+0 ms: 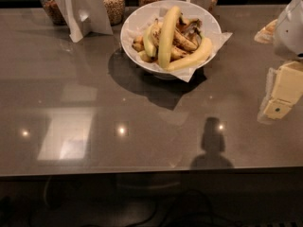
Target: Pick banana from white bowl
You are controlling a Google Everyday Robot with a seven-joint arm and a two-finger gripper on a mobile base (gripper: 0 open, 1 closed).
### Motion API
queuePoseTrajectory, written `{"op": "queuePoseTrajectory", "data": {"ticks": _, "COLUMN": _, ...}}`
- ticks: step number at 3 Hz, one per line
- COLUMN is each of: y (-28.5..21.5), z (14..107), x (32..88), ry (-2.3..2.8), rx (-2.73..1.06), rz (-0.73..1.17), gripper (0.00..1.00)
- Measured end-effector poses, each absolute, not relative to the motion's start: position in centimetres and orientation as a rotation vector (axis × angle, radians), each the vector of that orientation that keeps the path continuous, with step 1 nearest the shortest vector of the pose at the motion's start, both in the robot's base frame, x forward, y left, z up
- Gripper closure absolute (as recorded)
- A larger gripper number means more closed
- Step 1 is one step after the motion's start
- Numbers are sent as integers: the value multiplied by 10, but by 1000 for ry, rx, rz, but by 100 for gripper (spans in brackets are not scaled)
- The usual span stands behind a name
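The banana (pixel 167 37) is long, pale yellow-green and nearly straight. It lies on top of the pile in the white bowl (pixel 129 28), running from the far rim to the near rim. The bowl is lined with white paper whose corners hang over the rim, and it stands at the back middle of the table. A curved deeper-yellow banana (pixel 195 56) lies to its right, with short brown-spotted bananas (pixel 185 40) around it. My gripper (pixel 275 109) hangs at the right edge of the view, well to the right of the bowl and nearer the front, above the table and holding nothing.
Glass jars of grain (pixel 113 3) stand behind the bowl at the back left and back middle. A folded white card stand (pixel 84 11) is left of the bowl. The glossy grey table's front edge (pixel 142 173) runs across the lower part of the view.
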State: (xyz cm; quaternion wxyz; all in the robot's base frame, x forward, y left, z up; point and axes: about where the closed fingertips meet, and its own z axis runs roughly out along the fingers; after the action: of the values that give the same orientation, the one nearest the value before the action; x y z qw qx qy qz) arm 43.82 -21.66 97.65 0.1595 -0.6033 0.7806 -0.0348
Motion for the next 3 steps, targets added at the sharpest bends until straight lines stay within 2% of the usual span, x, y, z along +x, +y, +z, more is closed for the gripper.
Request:
{"op": "queuePoseTrajectory", "data": {"ticks": 2, "y": -210, "z": 979, "x": 444, "ry": 2205, "rx": -1709, "rz": -80, "gripper": 0}}
{"op": "queuePoseTrajectory", "data": {"ticks": 3, "y": -177, "z": 982, "x": 463, "ry": 2104, "rx": -1723, "rz": -13, "gripper": 0}}
